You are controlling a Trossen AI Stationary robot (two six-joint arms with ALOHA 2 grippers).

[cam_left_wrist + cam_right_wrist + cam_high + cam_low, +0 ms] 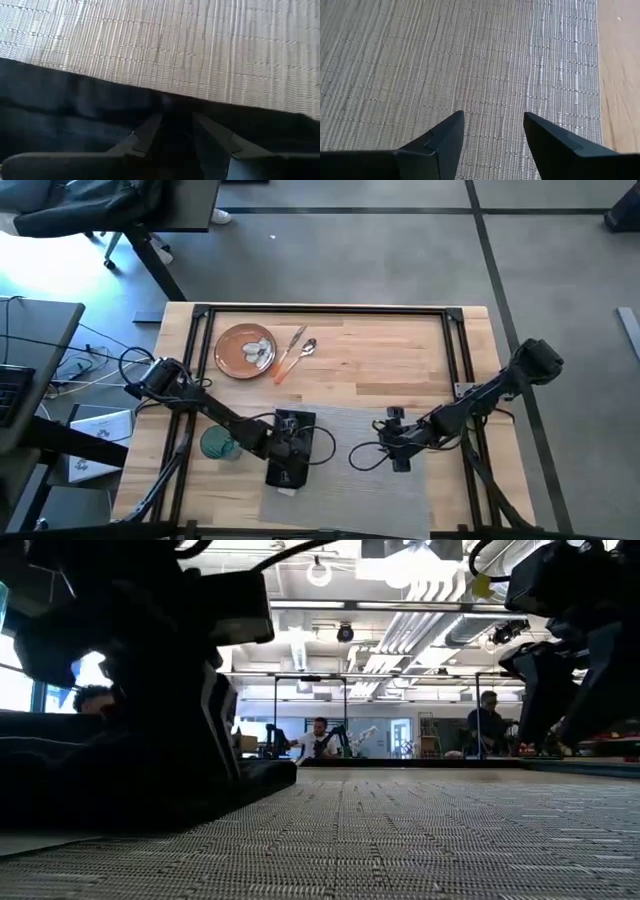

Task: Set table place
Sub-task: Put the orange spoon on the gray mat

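A grey woven placemat (350, 470) lies on the table (400, 350) near its front edge. A black napkin (287, 470) lies on the mat's left part. My left gripper (290, 438) is low over the napkin (75, 110), its fingers a little apart with dark cloth around them. My right gripper (396, 442) hovers open over the bare mat (470, 60) right of centre, holding nothing. An orange-brown plate (245, 350) and orange-handled cutlery (292, 356) lie at the far left. A teal glass (218, 445) stands left of the mat. My left gripper comes down at the black napkin's edge (170, 102) nearest the bare mat, fingers slanting down from the table's left. The napkin lies flat on the mat. Dark fingers against dark cloth: I cannot tell whether the tips touch it or hold a fold.
Black frame bars (330, 310) run along the table's far edge and both sides. Bare wood lies between the plate and the mat. In the low view the room behind holds people and other robot arms (330, 740).
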